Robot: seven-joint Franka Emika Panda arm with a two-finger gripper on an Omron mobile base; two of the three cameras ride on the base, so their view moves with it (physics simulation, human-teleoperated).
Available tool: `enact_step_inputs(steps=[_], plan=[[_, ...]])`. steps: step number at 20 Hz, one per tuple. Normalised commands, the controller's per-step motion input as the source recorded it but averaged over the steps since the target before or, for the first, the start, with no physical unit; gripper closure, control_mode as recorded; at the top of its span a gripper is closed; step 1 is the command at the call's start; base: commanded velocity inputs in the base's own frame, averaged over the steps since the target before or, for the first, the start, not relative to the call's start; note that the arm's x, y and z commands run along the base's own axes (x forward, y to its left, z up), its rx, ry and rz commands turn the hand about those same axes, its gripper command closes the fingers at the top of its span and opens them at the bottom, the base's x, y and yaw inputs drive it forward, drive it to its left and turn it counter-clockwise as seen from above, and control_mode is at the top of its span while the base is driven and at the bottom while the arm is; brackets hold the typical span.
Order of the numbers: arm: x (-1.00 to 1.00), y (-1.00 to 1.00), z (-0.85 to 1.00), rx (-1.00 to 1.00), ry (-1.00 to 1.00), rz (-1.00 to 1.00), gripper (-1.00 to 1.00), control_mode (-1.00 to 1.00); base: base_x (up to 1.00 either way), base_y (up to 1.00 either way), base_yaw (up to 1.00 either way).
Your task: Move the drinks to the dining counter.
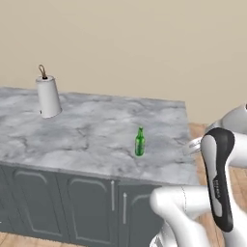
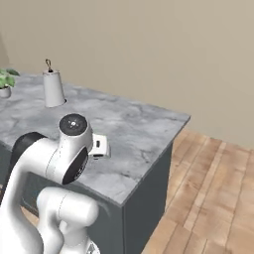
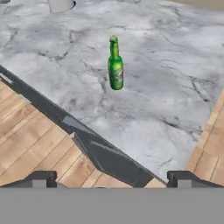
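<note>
A small green glass bottle [image 1: 140, 143] [image 3: 115, 65] stands upright on the dining counter [image 1: 82, 137] [image 2: 136, 126] [image 3: 175, 61], a wide slab of grey-veined marble over a dark grey base. It is near the counter's front edge, towards the right end. My gripper [image 3: 112, 181] hangs back from that edge, above the wooden floor, and looks down at the bottle. Its two dark fingertips [image 3: 40, 179] are wide apart, so it is open with nothing between them. The clear, pale bluish drink is out of view.
A white cylinder with a brown tip [image 1: 48, 96] [image 2: 53, 88] stands at the counter's far left. A potted green plant [image 2: 6, 82] sits beyond it. Wooden floor [image 2: 208, 188] lies past the counter's right end. My own arm [image 1: 217, 178] fills the near side.
</note>
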Motion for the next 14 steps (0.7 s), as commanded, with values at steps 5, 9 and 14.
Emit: enact_step_inputs(steps=[5, 9, 14], plan=[[0.0, 0.0, 0.0, 0.0, 0.0, 0.0, -1.0, 1.0, 0.0, 0.0, -1.0], [0.0, 0.0, 0.0, 0.0, 0.0, 0.0, -1.0, 1.0, 0.0, 0.0, -1.0], [0.0, 0.0, 0.0, 0.0, 0.0, 0.0, -1.0, 1.0, 0.0, 0.0, -1.0]])
